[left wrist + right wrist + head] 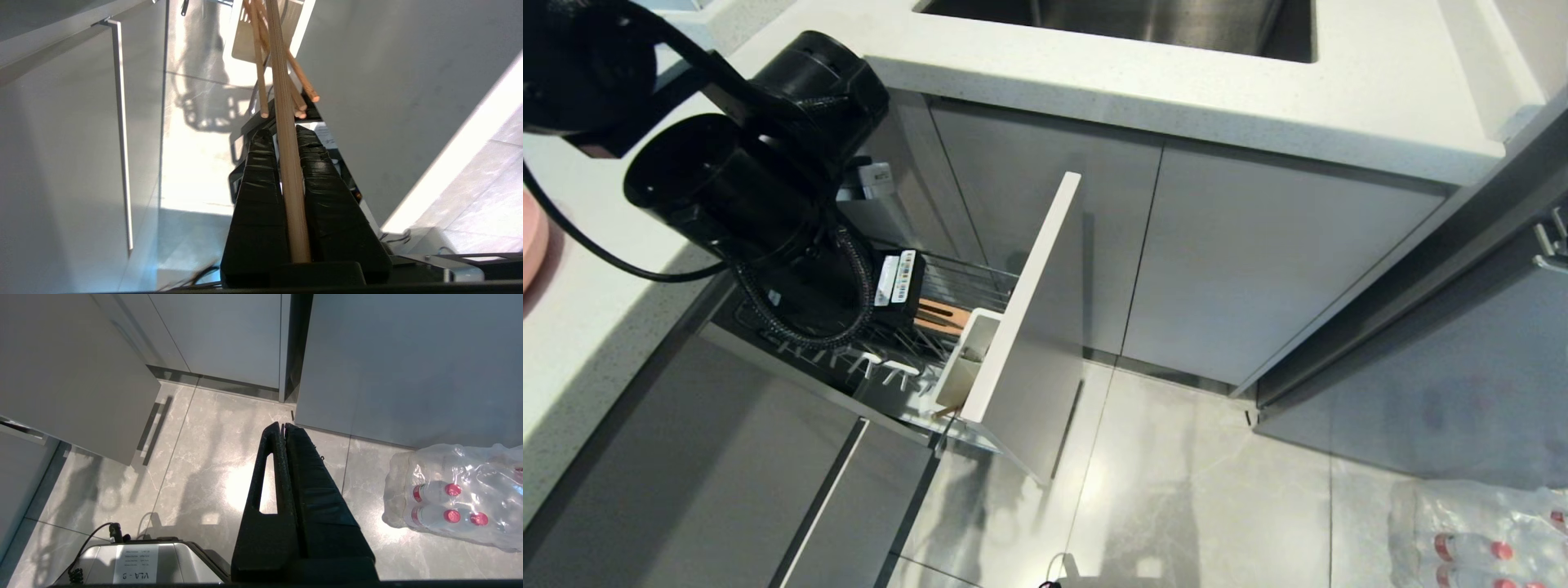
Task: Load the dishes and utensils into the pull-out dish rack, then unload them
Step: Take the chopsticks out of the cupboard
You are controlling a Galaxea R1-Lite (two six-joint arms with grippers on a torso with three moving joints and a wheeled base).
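We count one narrow pull-out dish rack [1021,327] with a tall light-grey front panel, slid out from under the white table [1176,90]. One thin light wooden chopstick [288,163] sits pinched between the black fingers of the left end effector [281,134], pressed nearly together above the rack. Four more chopstick ends [300,96] stand in the white plastic cutlery holder [964,367] (others may be hidden). The right end effector [282,426] hangs over the floor, fingers pressed together, empty.

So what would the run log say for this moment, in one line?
left pincer: shut on chopstick | over cutlery holder, pull-out dish rack open | right pincer: shut, parked
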